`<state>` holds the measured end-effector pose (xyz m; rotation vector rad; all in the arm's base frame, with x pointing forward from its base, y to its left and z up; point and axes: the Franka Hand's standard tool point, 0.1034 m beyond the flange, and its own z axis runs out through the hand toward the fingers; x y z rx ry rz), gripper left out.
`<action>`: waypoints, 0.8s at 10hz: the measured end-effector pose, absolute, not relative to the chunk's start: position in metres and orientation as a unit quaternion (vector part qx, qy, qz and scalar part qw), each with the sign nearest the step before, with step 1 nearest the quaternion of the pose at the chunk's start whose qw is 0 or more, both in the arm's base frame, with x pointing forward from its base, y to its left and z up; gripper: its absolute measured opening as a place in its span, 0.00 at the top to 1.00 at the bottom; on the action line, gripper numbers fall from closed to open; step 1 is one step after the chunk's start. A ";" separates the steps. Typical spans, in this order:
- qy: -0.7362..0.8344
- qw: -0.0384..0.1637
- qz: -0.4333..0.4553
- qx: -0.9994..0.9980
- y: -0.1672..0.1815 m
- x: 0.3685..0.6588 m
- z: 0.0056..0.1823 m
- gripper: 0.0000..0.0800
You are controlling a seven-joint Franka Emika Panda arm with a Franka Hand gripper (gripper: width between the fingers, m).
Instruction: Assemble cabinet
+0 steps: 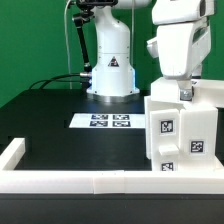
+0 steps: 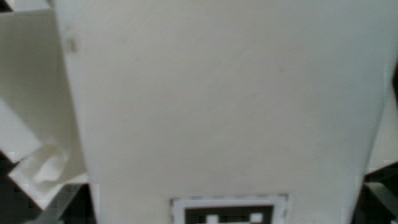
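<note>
1. Location: the cabinet body (image 1: 178, 128), white plastic with square fiducial tags on its faces, stands upright at the counter's (image 1: 45, 125) front edge, toward the corner on the exterior view's right, just behind the low white border frame (image 1: 60, 180).
2. Tool: the tool (image 1: 183, 92) sits directly over the cabinet body's top; a fingertip shows against the white block on top of the body. It is most likely pinching the block.
3. Wrist view: filled by a flat white panel (image 2: 214, 100) with a tag at one edge; the fingers show at the bottom corners.
4. Step in hand, as judged: holding the separate white block on top of the cabinet body.
5. Next move, as judged: calls for keeping the body square against the frame and confirming grip before any lift.
6. Containers: no compartment interior is visible; contents cannot be reported.
7. The marker board (image 1: 108, 122) lies mid-counter, well apart.
</note>
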<state>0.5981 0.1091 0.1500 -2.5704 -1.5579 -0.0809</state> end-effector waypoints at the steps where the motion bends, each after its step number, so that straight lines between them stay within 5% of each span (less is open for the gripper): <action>1: -0.477 0.069 -0.026 -0.876 0.109 0.599 0.150 0.30; 8: -0.137 0.065 -0.044 -0.987 0.115 0.603 0.150 0.30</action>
